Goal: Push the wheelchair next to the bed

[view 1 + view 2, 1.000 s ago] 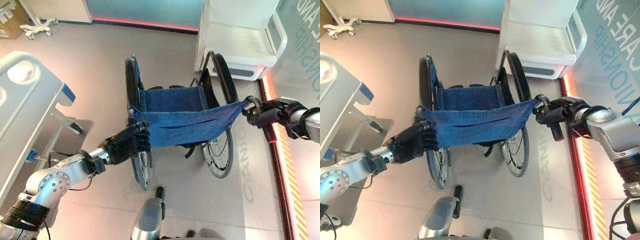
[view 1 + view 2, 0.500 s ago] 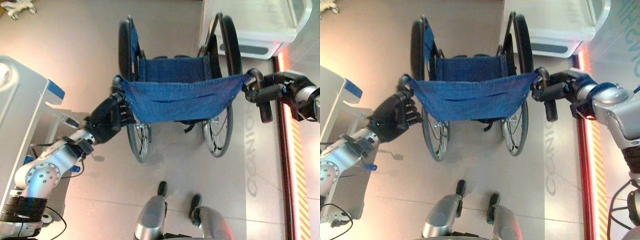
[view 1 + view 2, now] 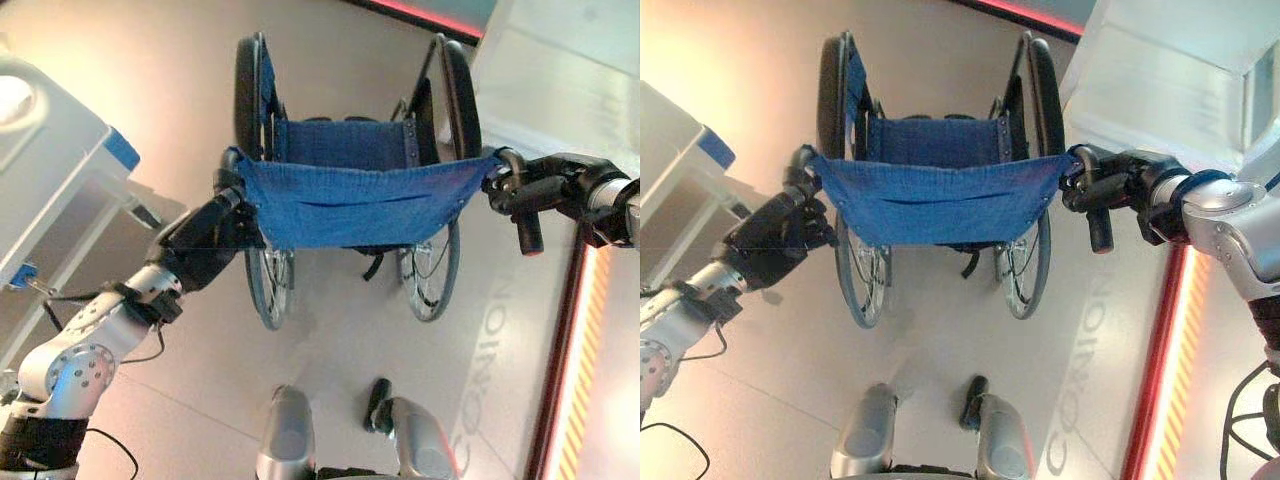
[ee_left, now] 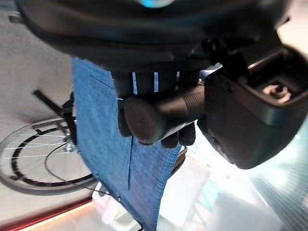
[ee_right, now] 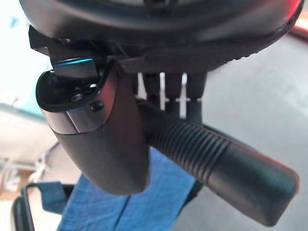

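View swung since earlier frame; bed (image 3: 50,170) left of wheelchair (image 3: 350,200). My left hand (image 3: 205,240), right hand (image 3: 1105,190) clamped on handles. Risk: uneven push veers chair.

2 silver-grey arms, dark ribbed wrists, black hands (image 3: 205,243) (image 3: 1118,187)

Head views look down on the wheelchair (image 3: 355,200); wrist views sit close against its handles.

blue woven cloth wheelchair (image 3: 355,205) back, ribbed matt rubber grip (image 5: 216,159)
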You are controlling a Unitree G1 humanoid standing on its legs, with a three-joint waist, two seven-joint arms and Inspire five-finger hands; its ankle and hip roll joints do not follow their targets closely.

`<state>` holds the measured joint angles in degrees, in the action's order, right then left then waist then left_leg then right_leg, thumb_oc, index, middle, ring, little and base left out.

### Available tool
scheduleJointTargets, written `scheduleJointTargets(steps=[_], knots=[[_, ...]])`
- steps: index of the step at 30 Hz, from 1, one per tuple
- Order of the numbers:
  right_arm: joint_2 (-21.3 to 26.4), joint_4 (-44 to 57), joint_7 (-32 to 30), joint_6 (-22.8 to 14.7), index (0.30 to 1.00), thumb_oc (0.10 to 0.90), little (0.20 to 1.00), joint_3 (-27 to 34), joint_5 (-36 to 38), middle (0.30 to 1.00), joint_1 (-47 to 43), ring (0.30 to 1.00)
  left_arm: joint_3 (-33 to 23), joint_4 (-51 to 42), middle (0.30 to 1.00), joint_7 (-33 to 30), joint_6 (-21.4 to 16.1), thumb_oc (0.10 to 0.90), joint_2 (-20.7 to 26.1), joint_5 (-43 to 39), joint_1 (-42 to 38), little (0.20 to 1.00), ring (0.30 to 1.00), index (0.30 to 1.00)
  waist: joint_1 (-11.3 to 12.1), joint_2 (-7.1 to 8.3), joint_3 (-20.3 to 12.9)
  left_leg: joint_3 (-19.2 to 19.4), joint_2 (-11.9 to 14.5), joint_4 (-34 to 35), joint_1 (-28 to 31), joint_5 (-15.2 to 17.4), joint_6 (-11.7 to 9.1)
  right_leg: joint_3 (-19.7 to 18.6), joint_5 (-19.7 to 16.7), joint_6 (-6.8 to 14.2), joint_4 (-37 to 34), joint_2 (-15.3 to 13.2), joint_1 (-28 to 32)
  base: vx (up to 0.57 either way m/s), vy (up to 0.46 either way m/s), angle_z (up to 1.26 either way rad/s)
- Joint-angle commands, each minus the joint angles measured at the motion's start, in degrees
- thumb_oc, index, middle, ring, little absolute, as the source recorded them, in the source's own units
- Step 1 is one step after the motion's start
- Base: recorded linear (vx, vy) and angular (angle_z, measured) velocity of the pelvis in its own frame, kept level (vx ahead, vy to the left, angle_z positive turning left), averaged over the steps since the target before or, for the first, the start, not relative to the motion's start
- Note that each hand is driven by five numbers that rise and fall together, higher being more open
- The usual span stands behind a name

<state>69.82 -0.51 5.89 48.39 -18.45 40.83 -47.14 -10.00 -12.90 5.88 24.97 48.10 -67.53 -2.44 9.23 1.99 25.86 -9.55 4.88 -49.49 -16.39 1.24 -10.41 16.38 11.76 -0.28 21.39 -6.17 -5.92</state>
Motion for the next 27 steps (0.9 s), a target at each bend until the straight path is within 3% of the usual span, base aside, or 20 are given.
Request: scheduleJointTargets(steps=[1,3,5,6,8,10,11,12,13,14,16,18,21,22,23,24,25,26,27], knots=[[2.71,5.40,0.24,-9.08,0.300,0.400,0.300,-0.31,-1.99,0.300,-6.39,0.300,-7.09,-7.45,0.300,3.19,-9.77,0.400,5.09,-1.56,-0.75,0.300,0.300,0.300,1.52,5.36,-14.73,7.84,-8.20,1.43,4.12,2.83,7.58,-2.27,-8.93,2.61,-11.24,4.03,2.83,0.38,-0.031,0.60],[2.70,5.62,0.42,-8.73,0.300,0.400,0.300,-1.19,-2.34,0.300,-7.60,0.300,-7.03,-7.91,0.300,2.32,-9.82,0.400,5.52,-2.05,-0.76,0.300,0.300,0.300,1.82,5.19,-14.32,8.95,-7.51,10.36,5.41,2.18,7.75,-2.55,-8.19,2.83,-11.33,5.04,4.20,0.38,-0.014,0.24],[-0.03,4.33,0.07,-8.92,0.300,0.400,0.300,-2.99,-4.70,0.300,-8.96,0.300,-5.98,-8.18,0.300,1.84,-9.98,0.400,4.70,-1.44,-0.96,0.300,0.300,0.300,3.53,3.97,-13.91,13.13,-5.40,30.84,3.96,-3.64,6.73,-2.90,-4.96,2.26,-12.77,8.43,9.87,0.58,0.008,0.13],[-0.53,4.08,-0.06,-9.19,0.300,0.400,0.300,-3.17,-5.15,0.300,-8.82,0.300,-5.74,-8.27,0.300,1.93,-10.06,0.400,4.26,-0.97,-0.83,0.300,0.300,0.300,3.86,3.78,-13.85,13.93,-5.23,33.02,3.69,-4.66,6.50,-3.00,-4.55,2.18,-12.95,8.80,10.66,0.57,0.017,0.15],[-2.46,3.24,-0.77,-11.04,0.300,0.400,0.300,-2.94,-7.78,0.300,-6.49,0.300,-4.33,-8.63,0.300,2.51,-11.27,0.400,2.85,0.98,-0.35,0.300,0.300,0.300,4.72,2.48,-13.81,20.31,-3.68,40.45,1.20,-10.24,5.95,-2.72,-1.56,0.92,-12.70,11.40,14.90,0.50,-0.004,-0.17],[-3.58,3.53,-1.36,-12.20,0.300,0.400,0.300,-2.03,-9.60,0.300,-4.05,0.300,-3.54,-8.44,0.300,3.18,-11.98,0.400,2.41,1.96,-0.56,0.300,0.300,0.300,5.45,2.88,-13.82,22.30,-4.41,39.04,-0.01,-10.00,6.61,-2.41,0.45,0.48,-12.01,12.08,16.75,0.48,-0.014,-0.18],[-4.33,3.15,-1.40,-12.84,0.300,0.400,0.300,-1.66,-10.38,0.300,-3.27,0.300,-4.01,-8.18,0.300,4.13,-11.83,0.400,3.06,1.97,-0.79,0.300,0.300,0.300,6.38,3.93,-14.44,21.63,-6.47,38.02,0.01,-6.10,8.68,-2.45,2.29,1.29,-10.23,12.06,17.84,0.45,0.005,-0.19],[-4.43,3.05,-1.24,-12.92,0.300,0.400,0.300,-1.61,-10.52,0.300,-3.22,0.300,-4.10,-8.15,0.300,4.16,-11.71,0.400,3.24,1.89,-0.84,0.300,0.300,0.300,6.51,4.16,-14.54,21.62,-6.76,37.93,0.08,-5.52,8.99,-2.40,2.37,1.48,-9.92,11.98,17.95,0.55,0.047,-0.04],[-4.61,1.56,0.57,-13.91,0.300,0.400,0.300,-2.35,-11.82,0.300,-3.97,0.300,-4.77,-7.42,0.300,3.52,-10.44,0.400,4.70,1.72,-1.47,0.300,0.300,0.300,7.56,5.54,-15.89,22.25,-8.58,38.37,1.29,-2.17,11.67,-0.35,0.65,3.08,-6.06,11.49,18.35,0.36,0.048,0.07],[-4.58,1.21,0.94,-14.10,0.300,0.400,0.300,-2.51,-12.08,0.300,-4.11,0.300,-4.94,-7.07,0.300,3.58,-10.04,0.400,5.01,1.70,-1.71,0.300,0.300,0.300,7.67,5.81,-16.14,22.59,-8.83,38.40,1.61,-1.60,12.23,0.16,-0.41,3.82,-3.79,11.41,18.19,0.50,0.070,0.13],[-4.31,-0.01,3.00,-15.20,0.300,0.400,0.300,-2.76,-13.40,0.300,-4.50,0.300,-5.86,-5.67,0.300,3.40,-9.27,0.400,6.65,1.42,-2.24,0.300,0.300,0.300,8.34,6.97,-17.03,22.52,-10.18,38.69,2.47,-0.52,13.38,1.40,-5.42,7.14,2.48,10.91,17.23,0.39,0.048,0.15],[-3.49,-1.56,4.15,-17.28,0.300,0.400,0.300,-4.40,-12.58,0.300,-6.41,0.300,-8.62,-3.99,0.300,3.82,-8.87,0.400,9.80,-0.82,-1.94,0.300,0.300,0.300,9.89,8.56,-17.56,19.79,-12.78,38.24,2.46,0.18,14.61,-0.40,-15.66,12.65,11.34,11.72,15.21,0.48,0.018,0.16],[-4.05,-2.03,3.87,-17.93,0.300,0.400,0.300,-5.95,-11.31,0.300,-8.27,0.300,-10.88,-3.23,0.300,4.97,-9.31,0.400,10.99,-2.40,-0.55,0.300,0.300,0.300,9.98,8.54,-17.62,17.94,-13.53,37.44,2.18,0.15,14.30,-3.47,-16.75,12.63,10.28,11.67,13.24,0.36,-0.039,-0.20],[-3.28,-1.09,5.12,-17.21,0.300,0.400,0.300,-5.61,-11.70,0.300,-8.49,0.300,-12.15,-2.75,0.300,5.14,-9.30,0.400,12.36,-4.15,0.21,0.300,0.300,0.300,9.67,8.15,-17.46,17.14,-13.66,34.90,0.92,0.72,13.65,-3.61,-12.65,10.83,4.68,8.95,13.90,0.20,-0.041,-0.03],[-3.04,-0.99,5.29,-17.23,0.300,0.400,0.300,-5.59,-11.82,0.300,-8.49,0.300,-12.38,-2.73,0.300,5.13,-9.34,0.400,12.63,-4.59,0.37,0.300,0.300,0.300,9.69,7.98,-17.49,17.06,-13.50,34.35,0.62,0.75,13.43,-3.47,-11.75,10.26,3.13,8.36,13.96,0.34,-0.095,0.12],[-2.32,-0.76,6.22,-17.19,0.300,0.400,0.300,-5.67,-12.57,0.300,-8.66,0.300,-13.03,-2.54,0.300,4.94,-9.49,0.400,13.45,-5.94,0.82,0.300,0.300,0.300,9.24,7.48,-17.20,16.14,-13.24,31.88,0.04,1.54,12.49,-2.56,-8.32,8.33,-3.44,5.86,13.94,0.24,-0.127,0.12],[-1.71,-0.59,7.04,-17.28,0.300,0.400,0.300,-5.59,-13.59,0.300,-9.04,0.300,-13.41,-2.51,0.300,4.89,-10.22,0.400,13.83,-7.05,1.18,0.300,0.300,0.300,8.65,5.80,-16.52,14.93,-11.58,30.02,0.17,0.45,10.76,-1.98,-4.00,6.00,-7.76,4.80,12.89,0.28,-0.176,-0.06],[-1.30,-0.65,7.28,-17.74,0.300,0.400,0.300,-5.64,-14.28,0.300,-9.20,0.300,-13.22,-2.62,0.300,4.87,-11.06,0.400,13.76,-7.47,1.26,0.300,0.300,0.300,8.14,5.12,-15.66,13.97,-10.99,27.73,0.54,0.92,10.10,-2.31,-4.19,5.57,-11.85,2.49,11.58,0.23,-0.234,-0.04],[-0.67,-0.64,6.98,-18.64,0.300,0.400,0.300,-6.14,-14.51,0.300,-9.82,0.300,-12.45,-2.73,0.300,4.69,-12.76,0.400,13.47,-7.44,1.13,0.300,0.300,0.300,7.21,4.26,-14.69,12.27,-10.18,26.50,1.44,2.49,9.79,-2.88,-7.12,6.45,-14.63,-0.15,8.82,0.16,-0.235,-0.16]])
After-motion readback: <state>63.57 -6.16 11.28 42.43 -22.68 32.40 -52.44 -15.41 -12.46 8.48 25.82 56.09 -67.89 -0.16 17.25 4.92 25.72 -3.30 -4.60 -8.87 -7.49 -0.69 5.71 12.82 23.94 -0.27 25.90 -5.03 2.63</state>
